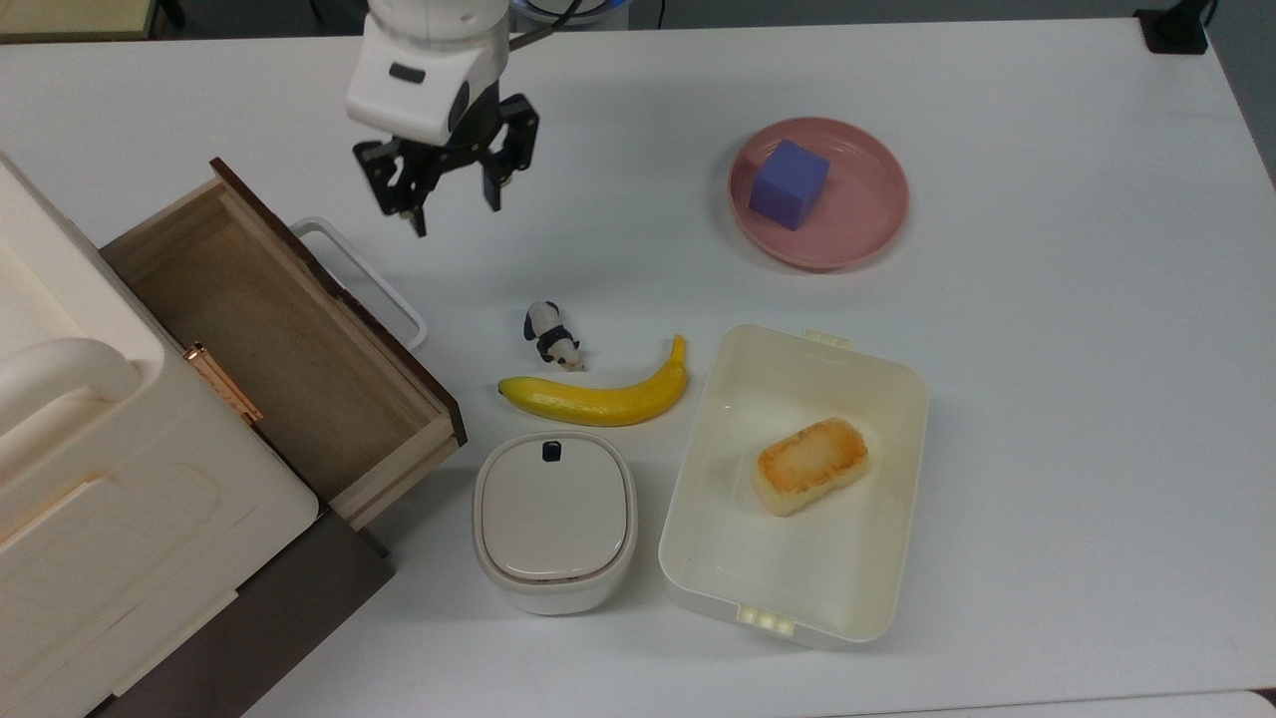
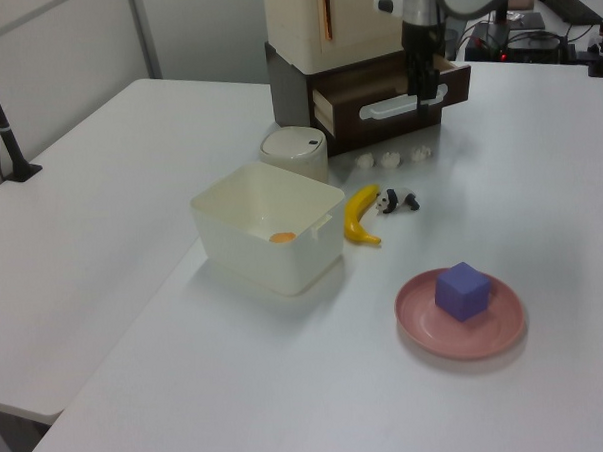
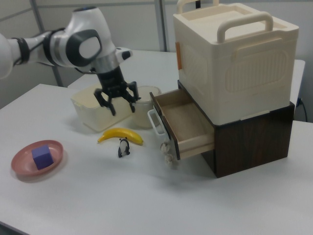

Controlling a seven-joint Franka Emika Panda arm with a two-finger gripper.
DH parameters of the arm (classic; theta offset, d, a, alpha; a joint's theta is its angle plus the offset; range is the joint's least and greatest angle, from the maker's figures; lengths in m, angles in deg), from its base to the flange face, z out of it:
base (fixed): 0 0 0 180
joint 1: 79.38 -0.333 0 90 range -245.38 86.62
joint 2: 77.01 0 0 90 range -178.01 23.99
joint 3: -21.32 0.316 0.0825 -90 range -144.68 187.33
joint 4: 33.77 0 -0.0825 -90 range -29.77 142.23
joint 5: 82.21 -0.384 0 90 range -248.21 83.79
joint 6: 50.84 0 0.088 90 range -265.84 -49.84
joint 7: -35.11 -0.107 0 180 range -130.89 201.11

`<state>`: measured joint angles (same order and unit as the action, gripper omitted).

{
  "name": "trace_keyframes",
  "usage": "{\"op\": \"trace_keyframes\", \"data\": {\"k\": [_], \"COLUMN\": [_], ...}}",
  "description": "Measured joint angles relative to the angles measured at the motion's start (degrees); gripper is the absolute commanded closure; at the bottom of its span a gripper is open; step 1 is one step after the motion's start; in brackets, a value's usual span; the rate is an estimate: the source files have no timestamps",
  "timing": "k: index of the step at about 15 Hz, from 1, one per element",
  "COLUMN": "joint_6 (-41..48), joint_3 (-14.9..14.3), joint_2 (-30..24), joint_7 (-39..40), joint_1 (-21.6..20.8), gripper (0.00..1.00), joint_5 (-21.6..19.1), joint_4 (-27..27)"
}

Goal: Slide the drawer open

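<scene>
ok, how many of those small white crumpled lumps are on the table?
3, in a row just in front of the drawer, seen in the left view: one, the next, the last. Others may sit hidden under the drawer.

Panda [image 1: 550, 335] just above banana [image 1: 598, 396] in the top view
</scene>
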<state>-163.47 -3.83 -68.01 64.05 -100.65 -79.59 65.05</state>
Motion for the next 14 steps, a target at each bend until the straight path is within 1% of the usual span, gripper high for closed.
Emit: {"op": "trace_keyframes", "data": {"k": [2,3,4,5,6,8,10,11,14], "joint_6": [3.0,4.3,5.5,7.3,8.1,8.6,8.9,9.8,12.9], "joint_3": [1.9,3.2,5.1,9.2,13.6,20.3,24.5,25.7,26.0], "joint_2": [-1.1,-1.6,-2.2,-2.9,-3.6,-4.4,-4.5,-4.6,-5.8], "joint_7": [-9.9,-13.6,-16.0,-18.1,-20.0,-24.8,-27.3,-27.8,-29.5], "joint_1": [0.1,0.5,1.9,6.0,11.1,18.8,23.8,25.4,26.4], "gripper": [0.0,0.0,0.0,0.0,0.0,0.0,0.0,0.0,0.0], "joint_5": [-0.2,-0.2,-0.6,-2.3,-3.6,-3.9,-3.9,-3.9,-3.6], "joint_4": [-0.6,-0.8,-0.9,-1.1,-1.1,-1.1,-1.1,-1.4,-2.6]}}
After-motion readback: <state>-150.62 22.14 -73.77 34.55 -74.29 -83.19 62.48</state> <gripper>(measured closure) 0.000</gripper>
